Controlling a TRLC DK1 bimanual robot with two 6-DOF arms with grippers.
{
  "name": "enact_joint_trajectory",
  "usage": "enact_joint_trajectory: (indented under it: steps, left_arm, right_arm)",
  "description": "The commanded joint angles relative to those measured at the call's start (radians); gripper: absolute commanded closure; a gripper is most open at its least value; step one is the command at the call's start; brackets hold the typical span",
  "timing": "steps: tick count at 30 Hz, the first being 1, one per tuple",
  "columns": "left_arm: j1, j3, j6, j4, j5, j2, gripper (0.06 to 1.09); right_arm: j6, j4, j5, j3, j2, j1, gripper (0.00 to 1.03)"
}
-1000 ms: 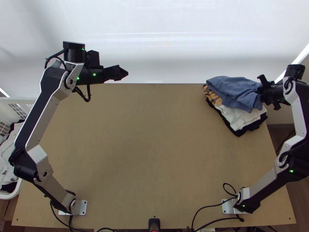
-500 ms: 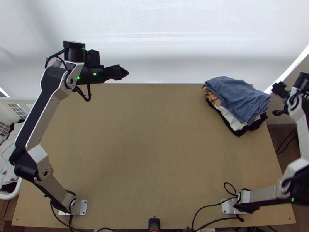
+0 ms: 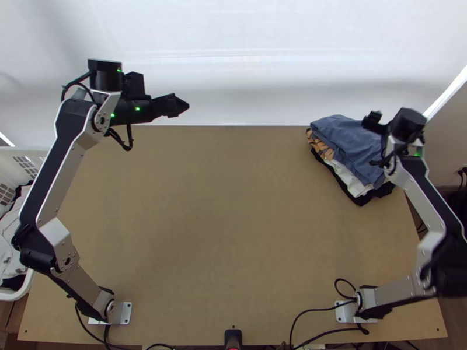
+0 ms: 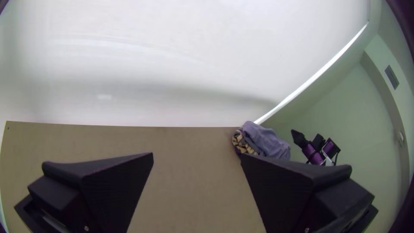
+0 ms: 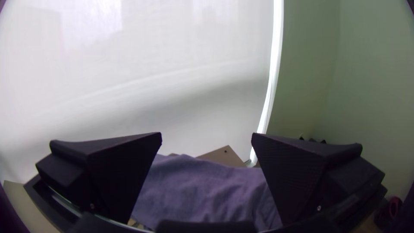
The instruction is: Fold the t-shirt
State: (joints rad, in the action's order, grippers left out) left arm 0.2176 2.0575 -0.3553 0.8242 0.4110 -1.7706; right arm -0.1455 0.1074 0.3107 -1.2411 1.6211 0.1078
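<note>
Upper right in the top view, the blue garment (image 3: 344,140) slants down rightward, nearest the right arm's open fingers (image 5: 116,172); the left arm's fingers (image 4: 112,185), also parted, are well apart.

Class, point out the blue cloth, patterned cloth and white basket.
Blue cloth (image 3: 345,139), top view, its upper face.
Patterned cloth (image 3: 320,147), top view, its exposed edge.
White basket (image 3: 11,296), top view, its near rim.

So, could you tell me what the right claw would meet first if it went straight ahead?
Probably the white screen behind the table; the right claw seems to point over the blue cloth, though depth is unclear and it might brush the cloth.
</note>
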Motion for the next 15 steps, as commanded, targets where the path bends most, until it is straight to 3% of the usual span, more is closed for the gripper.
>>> enact_joint_trajectory:
  steps: [1, 8, 15]
  left_arm:
    - [-0.023, 0.027, 0.015, 0.024, 0.015, 0.045, 0.09]
    - [-0.047, 0.027, 0.026, 0.026, 0.003, 0.096, 0.09]
    - [-0.063, 0.003, 0.073, 0.023, -0.132, 0.181, 0.09]
  right_arm:
    - [-0.026, 0.055, 0.008, 0.061, 0.088, 0.043, 0.05]
    - [-0.034, 0.152, 0.008, 0.149, 0.178, 0.082, 0.05]
    - [0.012, 0.144, 0.008, 0.149, 0.134, 0.109, 0.05]
